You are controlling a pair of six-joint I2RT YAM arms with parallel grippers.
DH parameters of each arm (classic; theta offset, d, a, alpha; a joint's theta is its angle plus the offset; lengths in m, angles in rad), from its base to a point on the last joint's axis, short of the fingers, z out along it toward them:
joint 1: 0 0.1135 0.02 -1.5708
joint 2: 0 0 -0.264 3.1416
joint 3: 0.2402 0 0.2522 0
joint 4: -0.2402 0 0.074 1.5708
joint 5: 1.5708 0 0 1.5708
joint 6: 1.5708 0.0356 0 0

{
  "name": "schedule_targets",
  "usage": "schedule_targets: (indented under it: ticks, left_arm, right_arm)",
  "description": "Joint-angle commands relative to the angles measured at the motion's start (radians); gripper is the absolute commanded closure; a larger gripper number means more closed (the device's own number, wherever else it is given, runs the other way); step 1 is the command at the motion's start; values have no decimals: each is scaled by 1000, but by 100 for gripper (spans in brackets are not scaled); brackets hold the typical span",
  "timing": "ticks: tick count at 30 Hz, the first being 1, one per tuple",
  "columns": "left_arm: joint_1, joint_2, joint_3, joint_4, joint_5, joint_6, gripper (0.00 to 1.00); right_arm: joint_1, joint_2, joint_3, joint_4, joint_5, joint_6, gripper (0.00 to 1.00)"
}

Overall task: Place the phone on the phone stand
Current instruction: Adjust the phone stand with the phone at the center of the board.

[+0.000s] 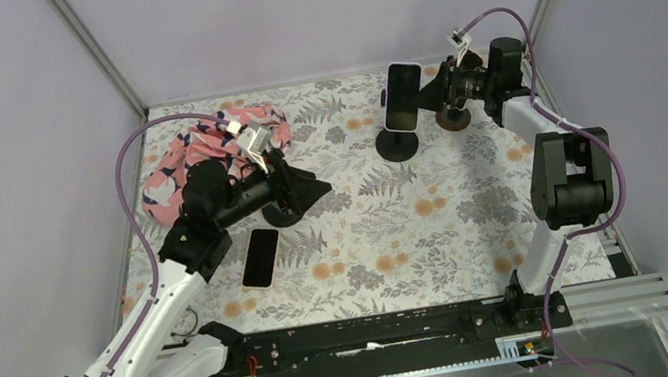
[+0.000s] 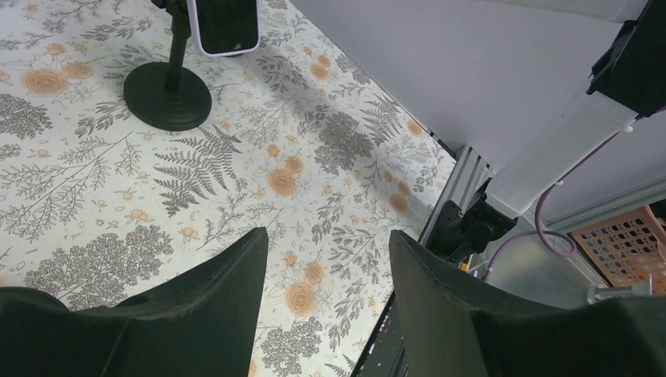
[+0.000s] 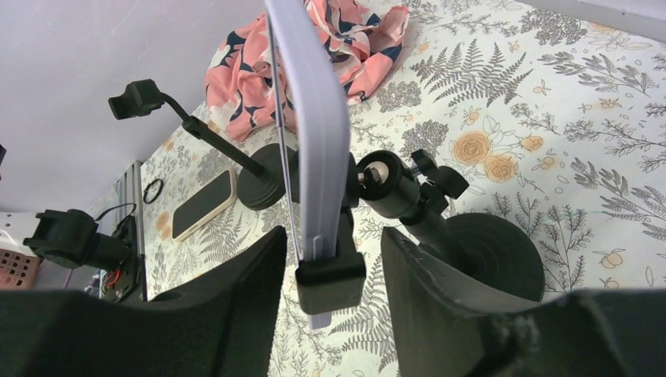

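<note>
A phone (image 1: 405, 96) in a lavender case stands upright, clamped in a black phone stand (image 1: 397, 145) at the back of the table. In the right wrist view the phone (image 3: 314, 118) is edge-on, and the stand's lower clamp (image 3: 330, 279) grips its bottom edge. My right gripper (image 3: 333, 232) is open. Its fingers flank that clamp with a gap on each side. In the top view the right gripper (image 1: 431, 92) sits just right of the phone. My left gripper (image 2: 328, 233) is open and empty over the table, well short of the stand (image 2: 167, 94).
A second phone (image 1: 261, 257) in a cream case lies flat near the left arm. Beside it stands another black stand (image 3: 259, 184) with an empty clamp (image 3: 135, 98). A pink patterned cloth (image 1: 202, 149) lies at the back left. Walls close in on three sides.
</note>
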Motion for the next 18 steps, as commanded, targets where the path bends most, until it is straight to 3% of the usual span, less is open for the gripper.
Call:
schedule_targets:
  ticks: [1,6,13,16,18]
  left_arm:
    - [2,-23,-12,2,-16,7,35]
    - [2,-30,-17,2,-17,4,34]
    - [2,-50,2,-3,-16,3,33]
    - [3,-70,16,-5,-30,4,31]
    - [2,-84,23,-5,-44,6,20]
  right_arm:
    - [-9,-11,38,76,-11,31,41]
    - [-11,-31,23,74,-11,28,29]
    - [-30,-95,17,-48,37,-47,1]
    - [-41,-135,4,-89,60,-81,0]
    - [-47,-152,16,-163,85,-126,0]
